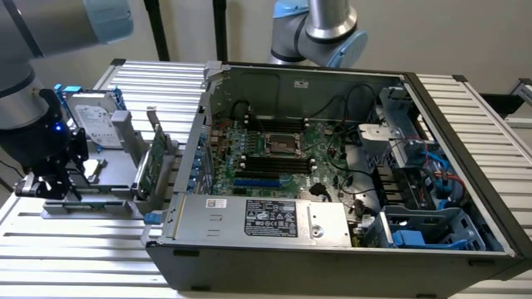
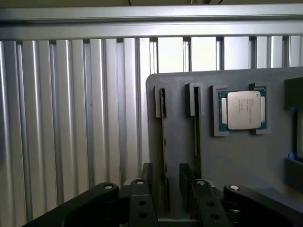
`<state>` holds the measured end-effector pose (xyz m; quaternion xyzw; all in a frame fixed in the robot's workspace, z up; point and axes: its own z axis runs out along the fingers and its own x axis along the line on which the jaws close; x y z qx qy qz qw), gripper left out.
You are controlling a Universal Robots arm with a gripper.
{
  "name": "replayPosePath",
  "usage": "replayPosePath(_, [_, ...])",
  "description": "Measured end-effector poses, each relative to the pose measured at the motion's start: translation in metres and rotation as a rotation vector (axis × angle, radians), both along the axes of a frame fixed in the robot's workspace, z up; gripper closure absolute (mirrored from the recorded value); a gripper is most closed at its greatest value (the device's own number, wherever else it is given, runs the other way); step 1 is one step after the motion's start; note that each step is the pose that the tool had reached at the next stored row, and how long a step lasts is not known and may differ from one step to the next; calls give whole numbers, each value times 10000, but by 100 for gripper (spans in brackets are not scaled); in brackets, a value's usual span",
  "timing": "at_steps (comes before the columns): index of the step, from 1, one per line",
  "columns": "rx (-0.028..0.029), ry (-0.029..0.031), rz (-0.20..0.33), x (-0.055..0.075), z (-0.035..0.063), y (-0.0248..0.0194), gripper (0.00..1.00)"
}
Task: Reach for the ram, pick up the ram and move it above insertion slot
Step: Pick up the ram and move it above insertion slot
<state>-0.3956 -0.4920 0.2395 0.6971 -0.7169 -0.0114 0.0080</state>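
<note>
Exterior view: at nine o'clock the arm (image 1: 25,93) reaches down, and its gripper (image 1: 42,184) hangs at about eight o'clock over the near end of a grey holder tray (image 1: 116,168) on the ribbed table (image 1: 83,249). A hard drive (image 1: 91,121) stands in the tray at about ten o'clock, and a green expansion card (image 1: 152,159) with a metal bracket stands upright at the tray's three o'clock side. Further along is the open computer case (image 1: 332,268), with the motherboard (image 1: 275,149) in it and its black memory slots (image 1: 275,165) near the centre, unfilled. A power supply (image 1: 266,218) lies at six o'clock, and a second arm (image 1: 320,28) shows at twelve o'clock.

In the wrist view the gripper (image 2: 165,189) is partly open. Its fingers (image 2: 147,189) stand on either side of the ram (image 2: 164,137), which sits on edge in a narrow tray groove and is not clamped. A second groove (image 2: 195,123) runs just beside it, and past that lies a processor chip (image 2: 242,109).
</note>
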Motion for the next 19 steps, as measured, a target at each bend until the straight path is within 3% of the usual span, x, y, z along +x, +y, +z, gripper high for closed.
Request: replayPosePath(19, [0,0,9,0,-345,0,64])
